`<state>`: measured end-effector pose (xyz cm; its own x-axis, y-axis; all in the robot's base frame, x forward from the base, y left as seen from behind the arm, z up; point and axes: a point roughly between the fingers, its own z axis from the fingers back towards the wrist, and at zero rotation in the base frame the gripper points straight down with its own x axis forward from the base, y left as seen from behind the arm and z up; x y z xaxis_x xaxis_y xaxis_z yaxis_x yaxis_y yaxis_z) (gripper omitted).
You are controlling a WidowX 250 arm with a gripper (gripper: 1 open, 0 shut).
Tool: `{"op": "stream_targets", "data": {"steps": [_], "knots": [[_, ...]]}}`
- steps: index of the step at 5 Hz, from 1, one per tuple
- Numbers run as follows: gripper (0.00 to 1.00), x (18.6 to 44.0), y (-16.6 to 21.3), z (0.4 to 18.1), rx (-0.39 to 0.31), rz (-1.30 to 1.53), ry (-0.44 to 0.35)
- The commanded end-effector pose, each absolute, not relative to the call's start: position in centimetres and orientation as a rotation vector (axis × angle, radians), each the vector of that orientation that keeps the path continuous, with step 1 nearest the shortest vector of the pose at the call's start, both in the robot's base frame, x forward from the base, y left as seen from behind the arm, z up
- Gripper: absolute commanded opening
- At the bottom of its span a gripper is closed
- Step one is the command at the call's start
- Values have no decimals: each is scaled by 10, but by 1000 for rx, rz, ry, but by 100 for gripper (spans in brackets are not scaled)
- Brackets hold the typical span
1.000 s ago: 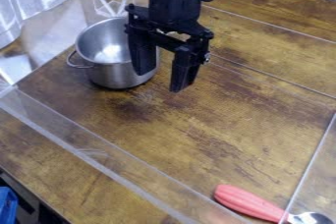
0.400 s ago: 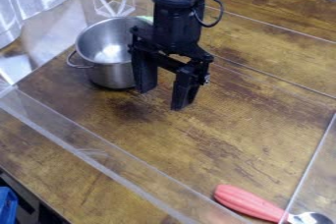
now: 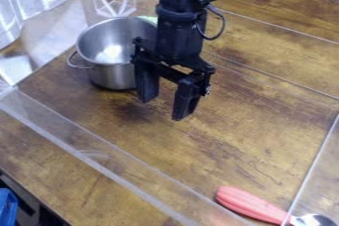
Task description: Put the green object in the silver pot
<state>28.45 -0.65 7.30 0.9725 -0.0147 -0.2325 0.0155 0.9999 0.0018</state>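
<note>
Pot (image 3: 111,75) of shiny steel, upright at left on the wooden table (image 3: 225,156), its open mouth facing up, ready to receive something. Just behind the arm, near the pot's far rim, a pale green patch (image 3: 147,19) shows, probably the green object, mostly hidden. Right of the pot, the black pincer (image 3: 167,105) points down, fingers spread, seemingly for a grasp. Lower right, a red-handled spoon (image 3: 252,205) lies well apart, apparently unneeded.
</note>
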Motion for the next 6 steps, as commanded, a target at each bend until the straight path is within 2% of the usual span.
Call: {"op": "stream_targets", "data": {"steps": [1, 2, 3, 4, 5, 6], "knots": [[0, 288, -2, 77, 4, 0, 210], [0, 287, -2, 72, 4, 3, 221], [100, 287, -1, 67, 4, 6, 231], [100, 287, -1, 64, 5, 9, 237], [0, 288, 0, 61, 5, 12, 242], [0, 288, 0, 60, 5, 16, 243]]}}
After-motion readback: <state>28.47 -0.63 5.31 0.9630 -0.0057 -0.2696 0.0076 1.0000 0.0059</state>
